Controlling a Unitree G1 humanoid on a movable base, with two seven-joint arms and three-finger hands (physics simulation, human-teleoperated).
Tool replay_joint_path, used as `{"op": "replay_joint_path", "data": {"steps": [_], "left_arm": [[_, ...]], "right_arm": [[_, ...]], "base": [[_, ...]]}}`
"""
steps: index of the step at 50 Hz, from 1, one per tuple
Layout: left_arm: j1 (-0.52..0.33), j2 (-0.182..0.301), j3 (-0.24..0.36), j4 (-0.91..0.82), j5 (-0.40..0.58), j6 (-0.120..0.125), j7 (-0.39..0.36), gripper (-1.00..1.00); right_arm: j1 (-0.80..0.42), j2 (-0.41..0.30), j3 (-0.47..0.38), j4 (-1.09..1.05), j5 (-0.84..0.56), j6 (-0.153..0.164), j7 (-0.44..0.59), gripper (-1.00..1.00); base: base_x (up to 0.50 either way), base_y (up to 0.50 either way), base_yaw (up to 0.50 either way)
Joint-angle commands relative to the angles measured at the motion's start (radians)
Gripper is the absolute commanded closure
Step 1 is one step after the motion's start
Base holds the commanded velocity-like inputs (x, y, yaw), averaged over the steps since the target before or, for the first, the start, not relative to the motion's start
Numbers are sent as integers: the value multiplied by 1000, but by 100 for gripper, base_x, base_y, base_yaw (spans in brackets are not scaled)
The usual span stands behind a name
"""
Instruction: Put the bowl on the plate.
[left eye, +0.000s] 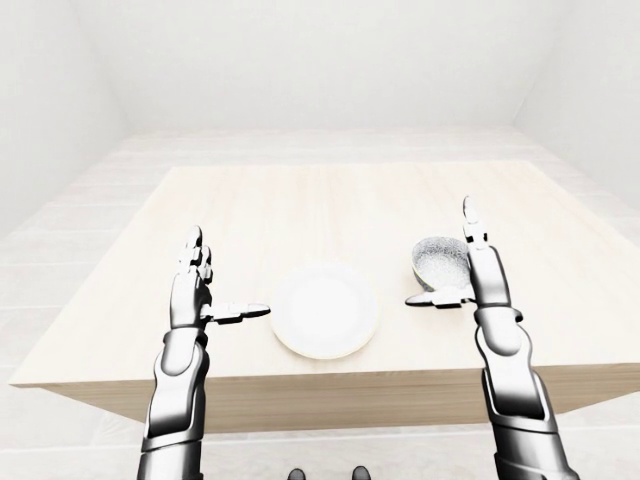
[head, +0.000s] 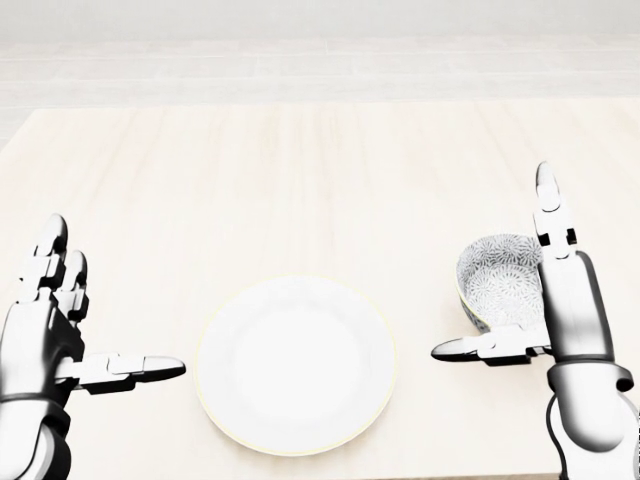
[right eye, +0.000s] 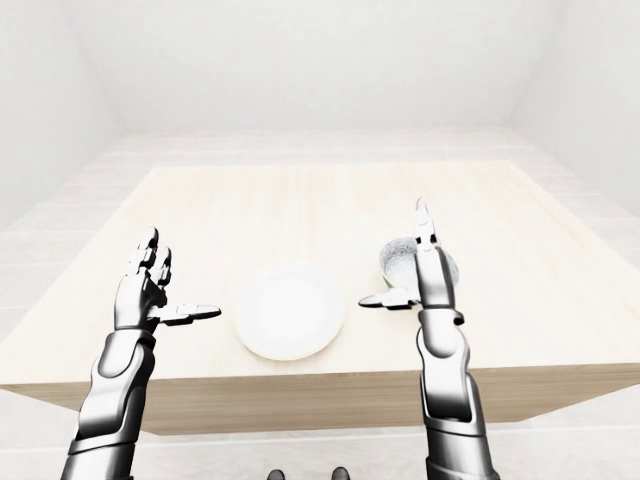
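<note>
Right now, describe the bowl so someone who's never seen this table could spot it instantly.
Find the pale wooden table, then the white plate near its bottom edge in the head view. The bowl sits to the plate's right, beside the open right hand. Unlike the flat, plain plate, it is deep and speckled grey inside.

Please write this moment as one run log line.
bowl: on table, right of plate | right hand: open beside bowl | left hand: open
</note>
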Motion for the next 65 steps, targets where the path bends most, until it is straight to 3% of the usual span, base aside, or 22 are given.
{"op": "replay_joint_path", "data": {"steps": [1, 10, 18, 28, 42, 48, 53, 65], "left_arm": [[-2, 1, -2, 5, 19, -4, 7, -100], [9, 10, -19, 21, 95, -38, 13, -100], [16, 11, -20, 23, 142, -49, 11, -100], [42, 17, -39, 39, 268, -101, 25, -100], [75, -1, -26, -26, 299, -97, -4, -100], [79, -5, -21, -56, 296, -79, -15, -100], [76, -2, -14, -54, 294, -78, -19, -100], [67, 0, -11, -32, 291, -86, -22, -100]], "right_arm": [[-9, -5, 0, 53, -96, 0, 17, -100], [-1, -3, -20, 21, -106, 0, 35, -100], [0, -2, -24, 4, -116, 0, 45, -100], [12, -2, -35, -18, -125, 0, 57, -100], [9, -5, -28, -17, -161, 0, 67, -100], [16, -19, -8, -8, -237, 0, 79, -100], [14, -24, 25, 61, -336, 0, 31, -100], [-10, -25, 24, 83, -436, 0, 75, -100]], "base": [[0, 0, 0], [0, 0, 0], [0, 0, 0], [0, 0, 0], [0, 0, 0], [0, 0, 0], [0, 0, 0], [0, 0, 0]]}}
